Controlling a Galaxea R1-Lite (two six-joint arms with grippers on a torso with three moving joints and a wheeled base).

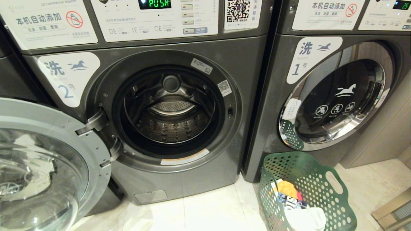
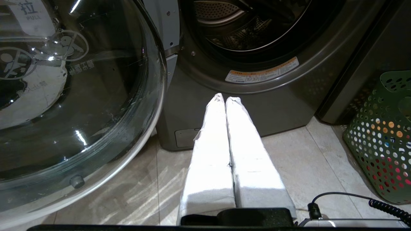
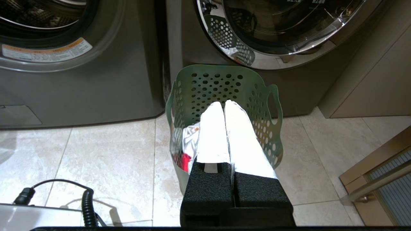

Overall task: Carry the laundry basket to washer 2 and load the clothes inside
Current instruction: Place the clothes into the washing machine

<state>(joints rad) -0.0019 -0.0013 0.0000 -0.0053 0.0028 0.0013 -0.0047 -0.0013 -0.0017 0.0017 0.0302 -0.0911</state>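
1. standing open in the middle of the head view, washer 2 (image 1: 167, 106) shows its bare steel drum (image 1: 171, 112); a white label with a blue "2" (image 1: 69, 78) sits at about ten o'clock from the opening.
2. its round glass door (image 1: 41, 163) is swung out on hinges toward eight o'clock of the opening, its chrome rim close to the camera.
3. washer 1 (image 1: 334, 96) stands just beside washer 2, at three o'clock from it, with its door closed.
4. the laundry basket (image 1: 308, 179) rests on the tiled floor (image 1: 208, 211) in front of washer 1, at about four o'clock from washer 2's opening, near the seam between the two machines.
5. the clothes (image 1: 297, 205) lie inside the basket: an orange piece, a printed white piece and a red one, heaped low against the basket's near side.
6. the left gripper (image 2: 224, 99) hangs low in front of washer 2, its white-wrapped fingers (image 2: 212, 144) pressed together and holding nothing; the open door is beside it and the basket (image 2: 382, 138) shows at the edge of the left wrist view.
7. the right gripper (image 3: 223, 104) hangs above the basket (image 3: 224, 86), its fingers (image 3: 213, 134) pressed together and empty, with the clothes (image 3: 189, 144) showing beneath them.
8. neither arm appears in the head view.
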